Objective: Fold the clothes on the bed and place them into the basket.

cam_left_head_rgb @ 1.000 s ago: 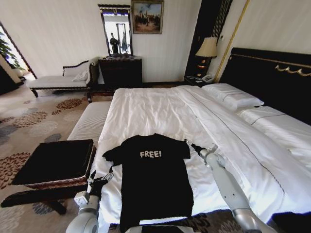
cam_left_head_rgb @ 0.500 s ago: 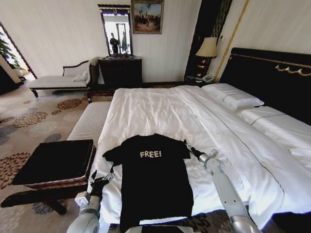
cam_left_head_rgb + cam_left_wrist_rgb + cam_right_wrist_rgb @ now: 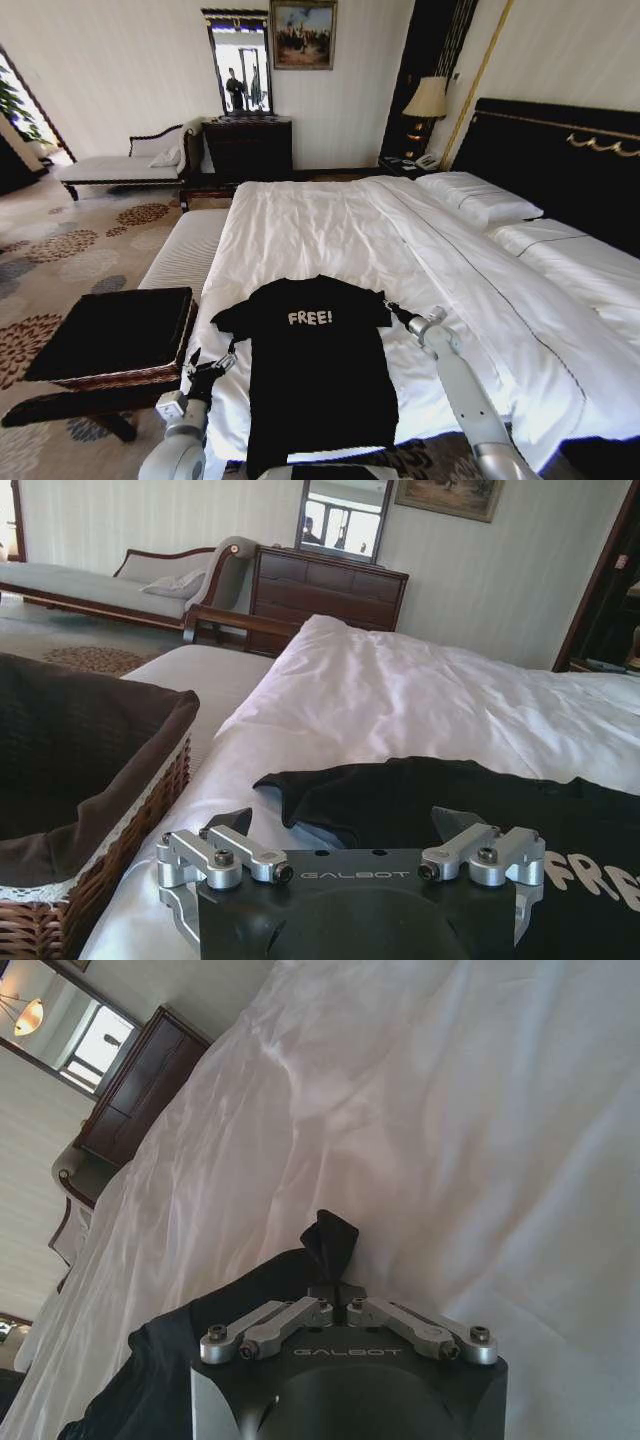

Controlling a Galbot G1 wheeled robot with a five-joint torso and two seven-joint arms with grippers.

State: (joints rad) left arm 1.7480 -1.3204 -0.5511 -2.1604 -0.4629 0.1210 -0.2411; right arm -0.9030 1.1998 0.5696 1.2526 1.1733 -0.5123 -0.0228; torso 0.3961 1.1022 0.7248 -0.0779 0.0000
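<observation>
Pinching the sleeve edge is the step in hand, judging by the right claw [image 3: 388, 306], which sits at the right-hand sleeve of the T-shirt [image 3: 312, 365] near the middle of the head view. In the right wrist view its fingers are drawn together with a small peak of black cloth [image 3: 331, 1239] standing up between them, so it looks clenched on the T-shirt. The T-shirt lies flat, lettering up, at the foot of the bed [image 3: 330, 225], in the lower centre of the frame.

The left claw [image 3: 208, 368] hovers at the lower left, just beside the other sleeve; the left wrist view shows its fingers [image 3: 222, 854] spread wide and holding nothing, the sleeve tip lying just ahead of them.

To do this well, the right grip should take only the T-shirt and none of the white sheet below; the pinch looks small, so a slow lift would test it before any folding sweep. The left side probably needs to close on its sleeve edge so both sides rise evenly.

The basket [image 3: 115, 335] waits at the lower left, beside the bed, its black lining open and within reach.
</observation>
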